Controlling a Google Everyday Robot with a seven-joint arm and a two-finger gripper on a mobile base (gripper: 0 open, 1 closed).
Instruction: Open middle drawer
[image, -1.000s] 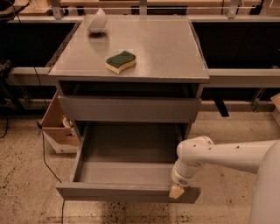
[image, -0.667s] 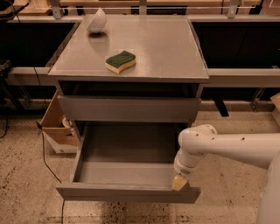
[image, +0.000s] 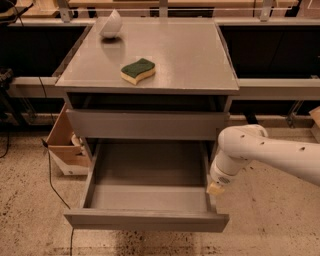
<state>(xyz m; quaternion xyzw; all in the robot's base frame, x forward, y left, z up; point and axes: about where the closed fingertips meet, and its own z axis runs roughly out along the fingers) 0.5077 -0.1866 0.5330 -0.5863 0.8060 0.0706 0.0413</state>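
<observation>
The middle drawer (image: 150, 200) is pulled far out of the grey cabinet; its grey inside is bare and its flat front (image: 145, 220) faces me low in the view. The taller top drawer front (image: 145, 125) sits above it, slightly out, with a dark gap under the cabinet top. The lowest drawer is hidden beneath the open one. My gripper (image: 216, 189) hangs from the white arm (image: 265, 152) at the open drawer's right side wall, near its front right corner.
A green and yellow sponge (image: 138, 70) and a white bowl (image: 111, 24) lie on the cabinet top (image: 190, 55). A cardboard box (image: 65, 145) stands on the floor left of the cabinet. A cable (image: 52, 175) runs along the floor at the left.
My gripper has moved up and back from the drawer's front right corner, slightly to the right. The drawer has stayed pulled out.
</observation>
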